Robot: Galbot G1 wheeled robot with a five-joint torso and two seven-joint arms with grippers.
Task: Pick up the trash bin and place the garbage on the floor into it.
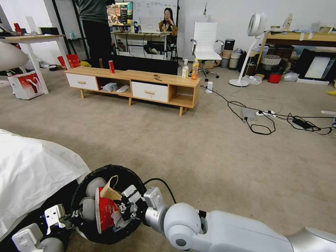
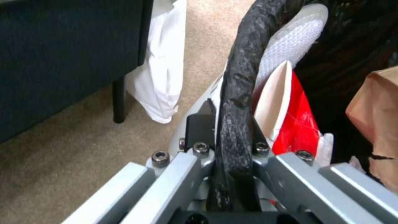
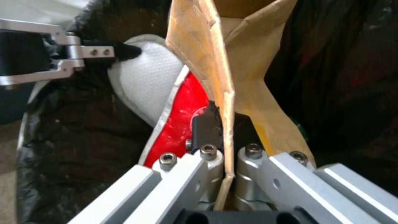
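The trash bin is held low in front of the robot, just above the floor, beside a white sheet. Its bag-covered rim is clamped between the fingers of the left gripper, on the side of the bin nearest that arm. Inside the bin a crushed red cup and pale cloth are seen. A tan paper bag stands on edge over the bin's mouth, its long axis running up out of the right gripper, whose fingers are closed on its lower edge. The paper bag is thus placed directly above the open bin, touching the red cup, so that a release is judged enough to drop it in. The carpet farther off is crossed by cables.
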